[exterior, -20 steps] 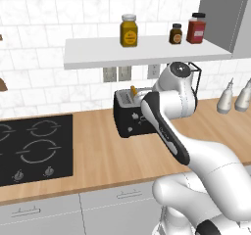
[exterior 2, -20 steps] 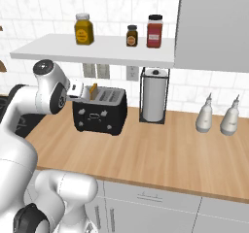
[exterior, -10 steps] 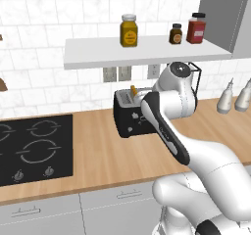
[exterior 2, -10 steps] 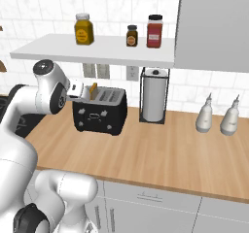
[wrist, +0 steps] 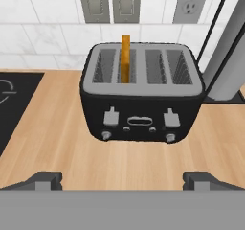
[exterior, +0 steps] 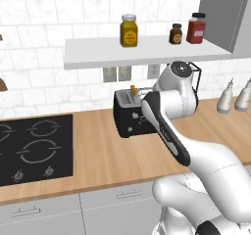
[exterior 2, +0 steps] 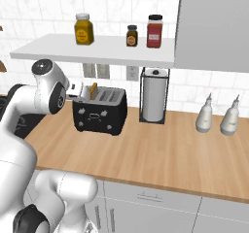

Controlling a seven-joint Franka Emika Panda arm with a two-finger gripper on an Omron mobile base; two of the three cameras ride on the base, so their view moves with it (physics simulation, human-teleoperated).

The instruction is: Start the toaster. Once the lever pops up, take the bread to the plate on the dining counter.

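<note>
Directly beyond wide-spread claw: toaster, apart.

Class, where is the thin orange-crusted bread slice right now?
In the hand view, the bread slice stands upright in the black toaster's second slot from the left.

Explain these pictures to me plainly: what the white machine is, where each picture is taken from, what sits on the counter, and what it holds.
The white machine is a jointed robot arm on a drivable base. Two pictures come from cameras on that base, behind the arm to its left and right. The third comes from a camera on the hand, looking along its gripper, whose fingers stand wide open and hold nothing. On the wooden counter sits a black toaster with a slice of bread standing in one slot. Nearby are a paper towel holder, two pale bottles, and a black hob.
</note>
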